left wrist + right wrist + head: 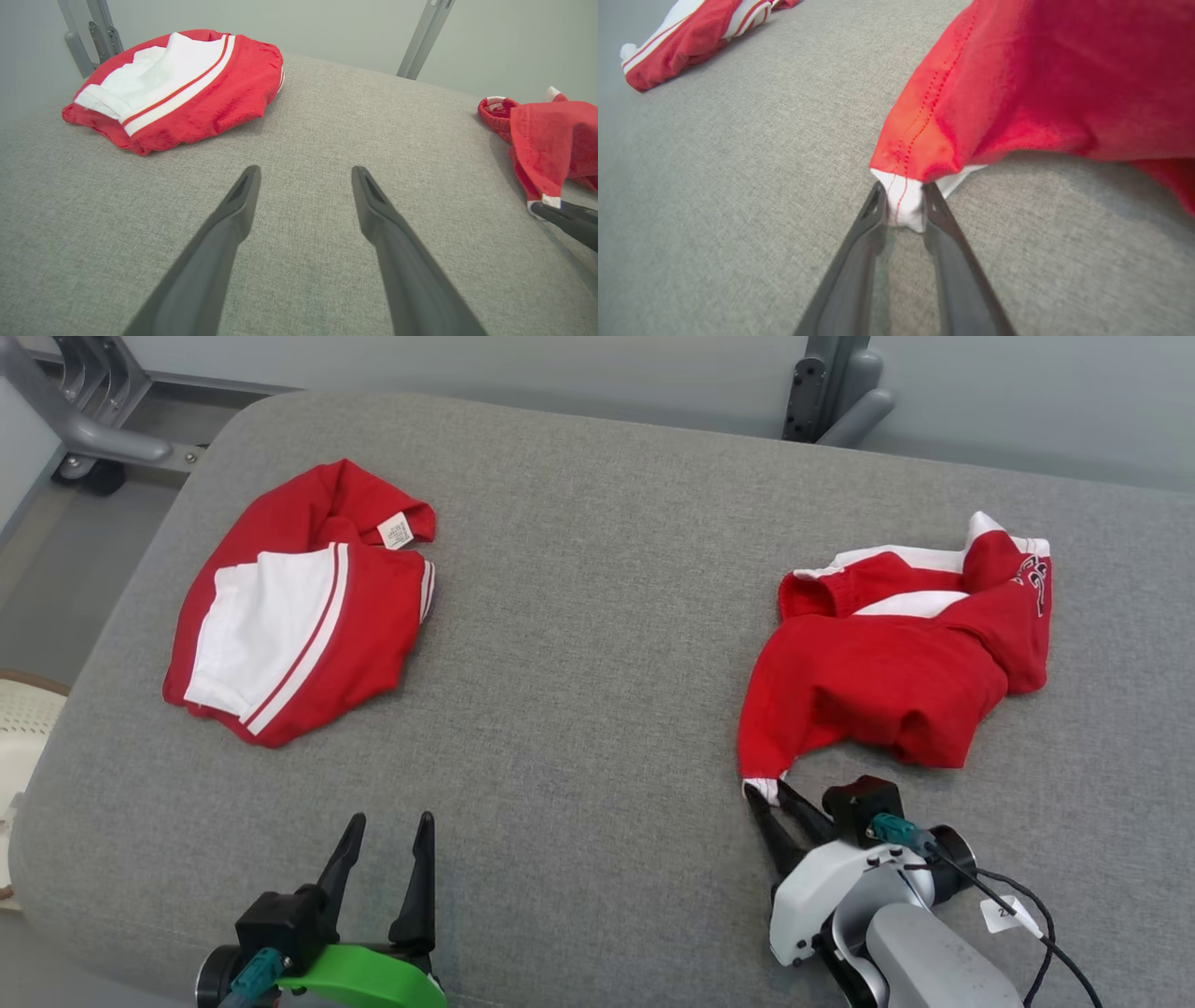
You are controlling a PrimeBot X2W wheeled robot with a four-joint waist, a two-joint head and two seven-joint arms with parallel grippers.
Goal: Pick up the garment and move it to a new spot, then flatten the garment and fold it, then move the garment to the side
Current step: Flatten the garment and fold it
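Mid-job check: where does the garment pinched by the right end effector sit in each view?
Head view: garment right of centre.
Left wrist view: far right edge.
Right wrist view: upper right, white hem corner at centre.
Shared landmark: second red-and-white garment, upper left in every view.

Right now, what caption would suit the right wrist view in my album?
Right gripper pinching the white-trimmed corner of a crumpled red garment on a grey fabric surface, second red-and-white garment beyond.

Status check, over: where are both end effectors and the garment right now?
Right end effector shut on white corner hem of crumpled garment. Left end effector open, holding nothing, above grey cushion. Second garment lies apart, far left.
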